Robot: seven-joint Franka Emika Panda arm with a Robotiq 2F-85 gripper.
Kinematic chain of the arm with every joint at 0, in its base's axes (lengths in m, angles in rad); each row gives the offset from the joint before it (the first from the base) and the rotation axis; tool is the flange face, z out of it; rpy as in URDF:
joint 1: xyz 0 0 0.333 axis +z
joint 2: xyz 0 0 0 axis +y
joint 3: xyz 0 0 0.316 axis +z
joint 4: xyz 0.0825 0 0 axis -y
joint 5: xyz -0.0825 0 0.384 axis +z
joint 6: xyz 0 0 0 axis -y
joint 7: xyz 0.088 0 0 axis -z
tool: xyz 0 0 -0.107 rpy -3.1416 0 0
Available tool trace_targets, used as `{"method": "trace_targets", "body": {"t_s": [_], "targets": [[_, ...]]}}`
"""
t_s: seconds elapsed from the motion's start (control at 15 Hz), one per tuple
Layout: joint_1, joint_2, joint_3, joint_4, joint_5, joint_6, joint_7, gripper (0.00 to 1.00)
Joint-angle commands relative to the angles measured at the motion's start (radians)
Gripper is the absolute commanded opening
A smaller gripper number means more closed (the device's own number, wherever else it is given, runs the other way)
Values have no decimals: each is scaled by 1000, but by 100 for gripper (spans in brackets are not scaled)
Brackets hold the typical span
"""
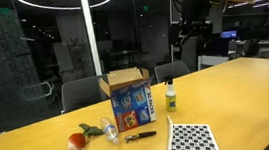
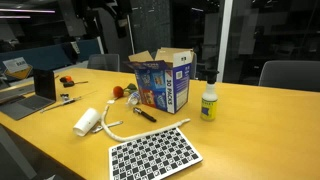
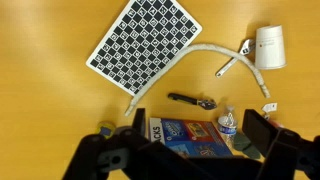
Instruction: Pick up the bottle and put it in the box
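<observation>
The bottle [image 1: 170, 97], yellow-green with a black spray top, stands upright on the wooden table just beside the box [image 1: 128, 96]. Both also show in an exterior view, the bottle [image 2: 209, 101] and the blue printed box [image 2: 161, 82] with its brown flaps open. My gripper [image 1: 192, 29] hangs high above the table, well clear of both. In the wrist view the gripper [image 3: 200, 135] is open and empty, looking down on the box [image 3: 185, 131]. The yellow-green bottle is in the wrist view.
A checkerboard sheet [image 1: 192, 139] lies near the table's front. A clear water bottle [image 3: 228, 123], a black-handled tool [image 3: 192, 100], a white hose [image 3: 200, 55] and a white cup-like object [image 3: 270, 47] lie around the box. A red fruit [image 1: 76, 141] and a laptop [image 2: 40, 85] are nearby.
</observation>
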Motion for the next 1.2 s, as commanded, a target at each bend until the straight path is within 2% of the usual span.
{"method": "trace_targets", "body": {"t_s": [0.0, 0.53, 0.8, 1.07, 1.13], "targets": [[1, 0, -1, 8, -1, -2, 0, 100], [-6, -5, -8, 5, -1, 1, 2, 100], [-76, 42, -27, -13, 0, -27, 115, 100], [-176, 180, -46, 34, -38, 29, 230, 100], [-199, 247, -45, 72, -46, 56, 267, 100]]}}
